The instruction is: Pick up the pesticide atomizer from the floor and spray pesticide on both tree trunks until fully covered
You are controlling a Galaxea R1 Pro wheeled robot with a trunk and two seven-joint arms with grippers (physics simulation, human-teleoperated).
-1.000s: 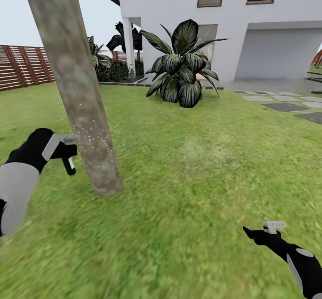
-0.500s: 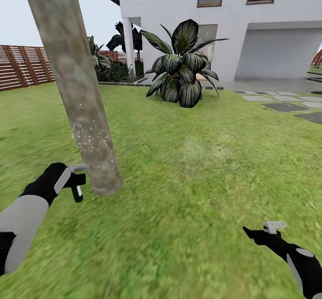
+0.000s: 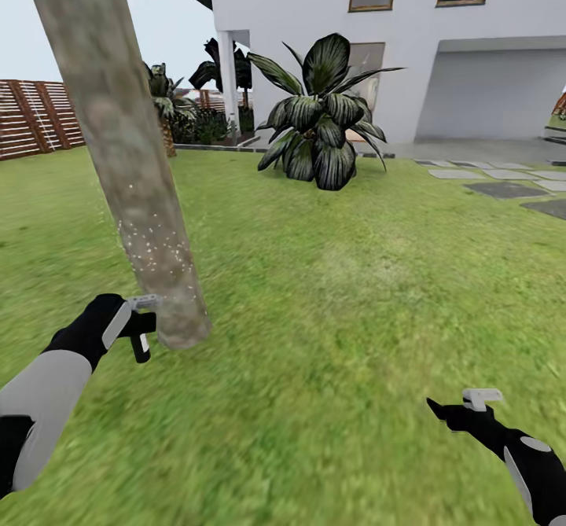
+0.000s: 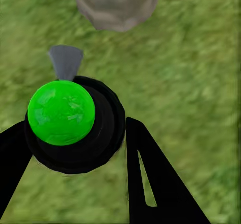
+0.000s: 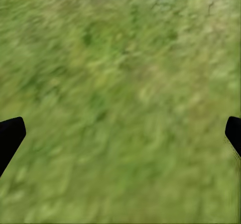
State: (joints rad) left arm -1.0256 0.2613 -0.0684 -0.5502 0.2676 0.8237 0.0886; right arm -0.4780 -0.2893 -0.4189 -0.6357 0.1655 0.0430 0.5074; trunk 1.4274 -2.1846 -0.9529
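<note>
While the left tool (image 3: 135, 328) clamps the small black spray bottle with its bright green top (image 3: 141, 326), its nozzle points toward the mottled grey-brown tree trunk (image 3: 130, 172) low down; the right tool (image 3: 460, 410) hangs open over grass (image 3: 330, 329).

Ahead of you, a white house (image 3: 377, 46) filled the upper right of the frame, with a broad-leaved bush (image 3: 321, 129) standing before it at upper centre. Grey stepping stones (image 3: 503, 188) lay at the right edge. You had a short palm (image 3: 163, 109) near the house's corner pillar (image 3: 228, 86).
</note>
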